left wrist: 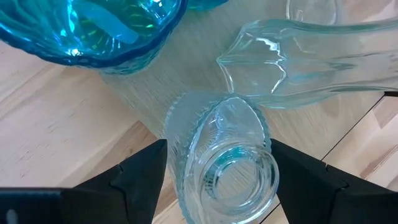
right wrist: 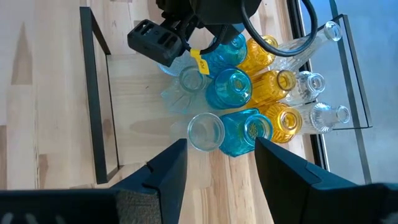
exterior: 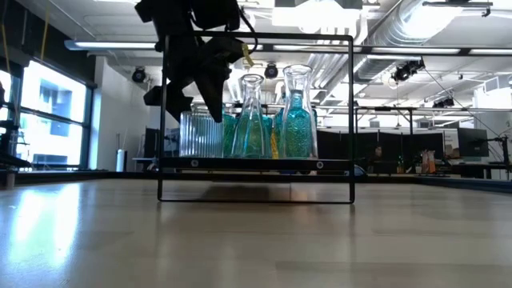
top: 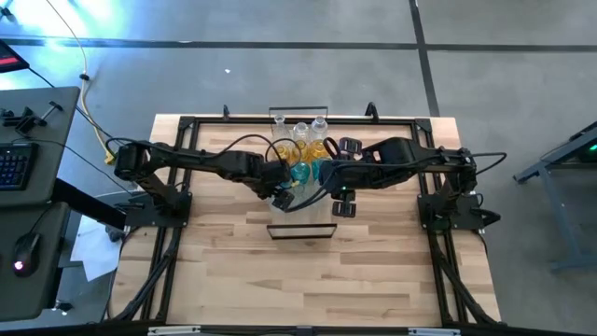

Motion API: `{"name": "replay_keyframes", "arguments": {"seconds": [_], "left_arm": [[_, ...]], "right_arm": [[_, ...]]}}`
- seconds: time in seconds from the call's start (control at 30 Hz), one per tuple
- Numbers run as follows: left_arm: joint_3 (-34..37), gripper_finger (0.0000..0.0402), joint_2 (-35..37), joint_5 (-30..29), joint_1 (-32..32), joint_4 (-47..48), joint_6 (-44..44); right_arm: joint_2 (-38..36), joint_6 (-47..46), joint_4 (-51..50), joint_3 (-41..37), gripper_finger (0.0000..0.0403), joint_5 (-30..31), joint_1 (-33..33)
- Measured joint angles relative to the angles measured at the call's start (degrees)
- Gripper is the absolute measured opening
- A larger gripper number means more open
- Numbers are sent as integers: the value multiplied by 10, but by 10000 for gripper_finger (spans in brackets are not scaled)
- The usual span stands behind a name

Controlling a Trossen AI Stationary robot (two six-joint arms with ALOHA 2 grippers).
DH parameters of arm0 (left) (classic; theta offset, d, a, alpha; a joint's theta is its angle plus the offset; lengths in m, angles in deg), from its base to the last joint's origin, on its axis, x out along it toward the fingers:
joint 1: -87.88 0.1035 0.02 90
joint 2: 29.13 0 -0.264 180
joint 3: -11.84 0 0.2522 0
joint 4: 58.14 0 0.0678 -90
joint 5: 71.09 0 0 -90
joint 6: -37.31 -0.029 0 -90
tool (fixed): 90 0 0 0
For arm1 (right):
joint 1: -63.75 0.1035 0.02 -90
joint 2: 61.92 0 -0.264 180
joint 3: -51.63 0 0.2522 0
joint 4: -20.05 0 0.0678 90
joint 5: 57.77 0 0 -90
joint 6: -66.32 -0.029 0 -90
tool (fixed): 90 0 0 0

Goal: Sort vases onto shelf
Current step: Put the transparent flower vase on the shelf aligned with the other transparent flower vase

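Observation:
The shelf point(top: 303, 222), a light-wood board in a thin black frame, lies mid-table. Several vases point(right wrist: 249, 93) in clear, amber and teal stand upright on their bases, crowded on its far half. My left gripper point(left wrist: 219, 186) points steeply down over the group's near left side. It is open, with one finger on each side of a clear ribbed vase point(left wrist: 227, 168), which also shows in the low view point(exterior: 200, 132). My right gripper point(right wrist: 217, 177) hangs open and empty, high above the shelf's near part. My left gripper comes from above, slanting down, with its fingers point(left wrist: 143, 177) close on either side of the clear ribbed vase's neck point(left wrist: 186, 137). I cannot tell whether they touch it. The vase stands upright on the shelf board.
The shelf's black frame rails point(right wrist: 93, 93) rise around the board. A bare stretch of board point(right wrist: 143, 137) lies on the near side of the vases. A side desk with a keyboard point(top: 11, 163) and mouse point(top: 23, 250) stands left of the table.

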Motion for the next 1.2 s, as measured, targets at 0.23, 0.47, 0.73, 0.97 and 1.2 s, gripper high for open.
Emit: {"name": "replay_keyframes", "arguments": {"seconds": [0.23, 0.47, 0.73, 0.97, 1.2], "left_arm": [[-26, 260, 0, 7, 4, 12, -12], [-55, 260, 1, -2, 14, 40, -34], [-56, 260, 11, 3, 15, 84, -39], [-56, 260, 35, -4, 16, 77, -34], [-56, 260, 50, -8, 16, 78, -28]], "right_arm": [[0, 0, 0, 0, 170, 0, 0], [0, -2, 0, 0, 170, 0, 0], [0, -11, 0, 0, 170, -3, 6], [0, -11, 0, 0, 170, -3, 8], [0, -15, 0, 0, 170, -3, 8]]}}
